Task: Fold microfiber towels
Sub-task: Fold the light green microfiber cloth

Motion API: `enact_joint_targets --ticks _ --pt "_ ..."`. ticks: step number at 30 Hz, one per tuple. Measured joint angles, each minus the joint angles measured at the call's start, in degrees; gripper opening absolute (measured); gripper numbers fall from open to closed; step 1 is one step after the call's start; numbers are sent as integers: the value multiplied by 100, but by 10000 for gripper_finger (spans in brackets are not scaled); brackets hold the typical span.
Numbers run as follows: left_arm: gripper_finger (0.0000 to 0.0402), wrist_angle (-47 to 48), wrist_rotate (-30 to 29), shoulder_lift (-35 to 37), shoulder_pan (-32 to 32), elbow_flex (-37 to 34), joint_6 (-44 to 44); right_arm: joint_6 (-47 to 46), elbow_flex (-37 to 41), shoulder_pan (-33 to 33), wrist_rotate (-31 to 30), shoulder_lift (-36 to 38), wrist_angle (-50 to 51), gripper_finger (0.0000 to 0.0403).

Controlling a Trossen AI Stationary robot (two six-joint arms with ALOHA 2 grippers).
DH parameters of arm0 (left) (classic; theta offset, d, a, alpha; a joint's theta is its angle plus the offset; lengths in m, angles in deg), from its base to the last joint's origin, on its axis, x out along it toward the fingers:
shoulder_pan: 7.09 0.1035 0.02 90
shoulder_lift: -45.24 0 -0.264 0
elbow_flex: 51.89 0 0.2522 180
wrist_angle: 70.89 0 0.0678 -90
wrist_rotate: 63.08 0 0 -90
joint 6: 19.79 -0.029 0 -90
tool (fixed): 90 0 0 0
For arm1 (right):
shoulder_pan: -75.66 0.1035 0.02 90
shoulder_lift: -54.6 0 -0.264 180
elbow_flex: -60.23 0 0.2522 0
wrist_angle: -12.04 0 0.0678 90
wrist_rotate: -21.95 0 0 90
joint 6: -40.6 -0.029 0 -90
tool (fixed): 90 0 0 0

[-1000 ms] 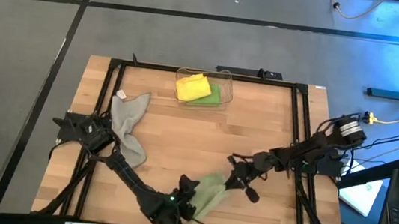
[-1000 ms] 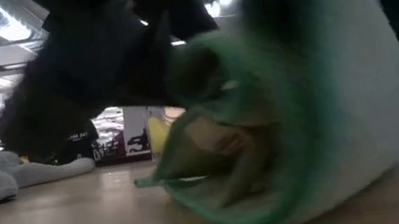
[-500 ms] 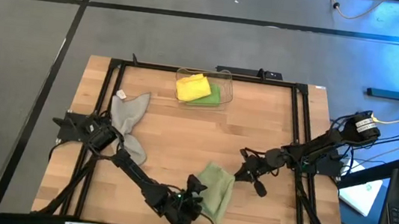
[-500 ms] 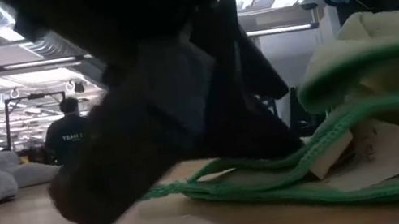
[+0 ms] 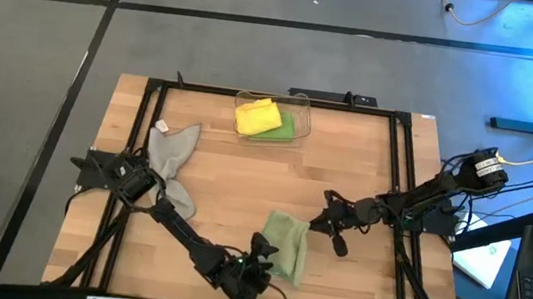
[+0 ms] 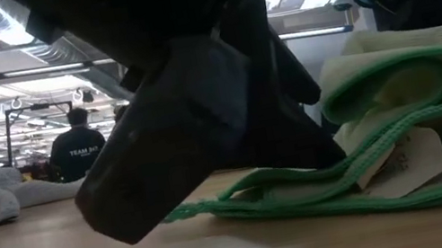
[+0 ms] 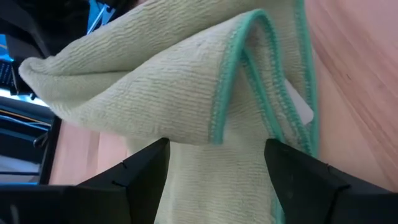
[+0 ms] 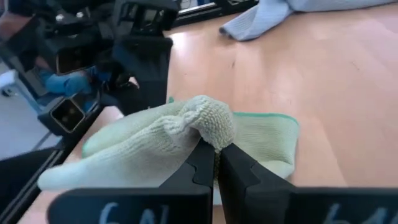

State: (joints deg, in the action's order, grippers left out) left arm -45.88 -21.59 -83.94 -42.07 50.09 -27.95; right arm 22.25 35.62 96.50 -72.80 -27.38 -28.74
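Fingers of right gripper pinch edge of pale sage towel, lying folded on counter near front edge. Left gripper fingers spread wide beside towel.

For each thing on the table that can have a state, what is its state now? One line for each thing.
pale sage towel: folded over on itself, lying on the table, one edge pinched.
right gripper: shut on the pale sage towel's edge.
left gripper: open, fingers either side of the towel.
grey towel: unfolded, crumpled.
yellow towel: folded, in the bin.
bright green towel: in the bin, under the yellow one.
clear bin: open.
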Motion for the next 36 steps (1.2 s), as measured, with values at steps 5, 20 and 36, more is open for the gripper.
enact_joint_targets --ticks 5,20,36 --pt "259 1 0 0 16 0 -9 -317 -147 0 -76 0 20 10" --pt "259 -171 -175 0 2 0 -52 -336 -1506 -11 -922 -684 1775 10" --pt "259 -173 -1461 -7 -397 2 -273 200 -2629 -213 -870 -1698 1633 14"
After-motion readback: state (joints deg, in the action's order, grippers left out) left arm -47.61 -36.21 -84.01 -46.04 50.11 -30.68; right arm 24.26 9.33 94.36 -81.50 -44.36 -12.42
